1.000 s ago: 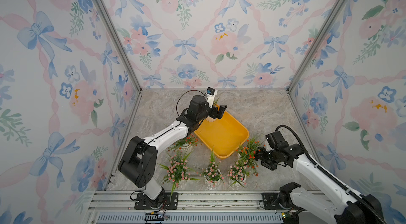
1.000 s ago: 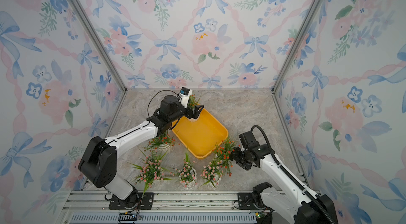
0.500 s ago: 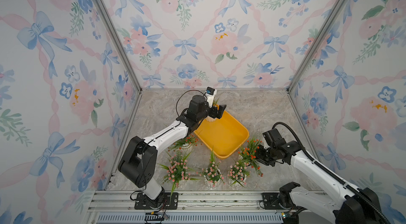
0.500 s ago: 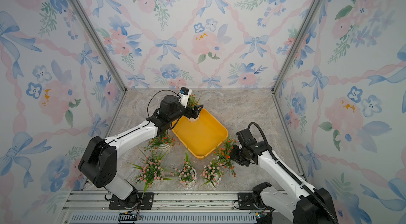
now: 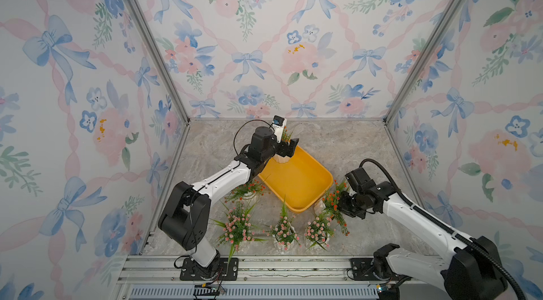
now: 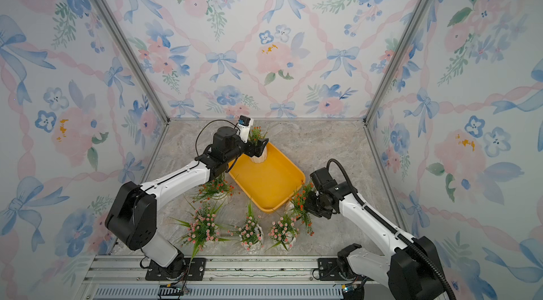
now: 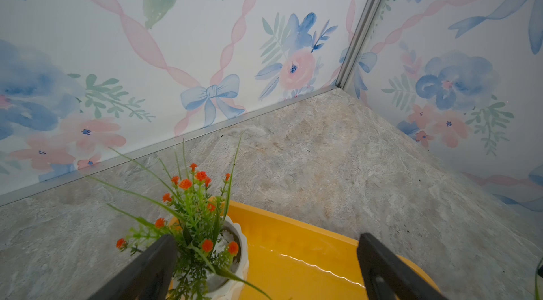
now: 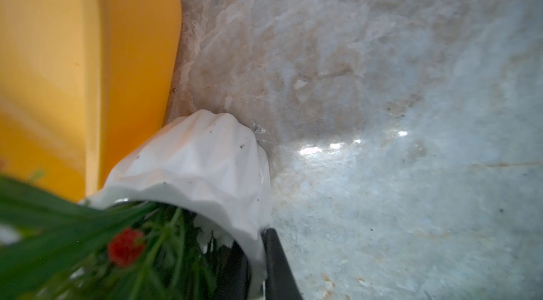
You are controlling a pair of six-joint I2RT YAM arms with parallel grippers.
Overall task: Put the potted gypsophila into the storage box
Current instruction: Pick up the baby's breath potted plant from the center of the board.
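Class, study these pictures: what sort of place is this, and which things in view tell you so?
Probably a staged robot test booth, not a real room: floral wallpaper panels in metal framing enclose a stone-look tabletop, and two robot arms are bolted to an aluminium rail.

right gripper (image 5: 340, 206) slides in a bit closer to the orange-blossom pot (image 8: 199, 166) by the storage box (image 5: 296, 178) corner, fingers (image 8: 276, 263) go from half open to pinched on its rim
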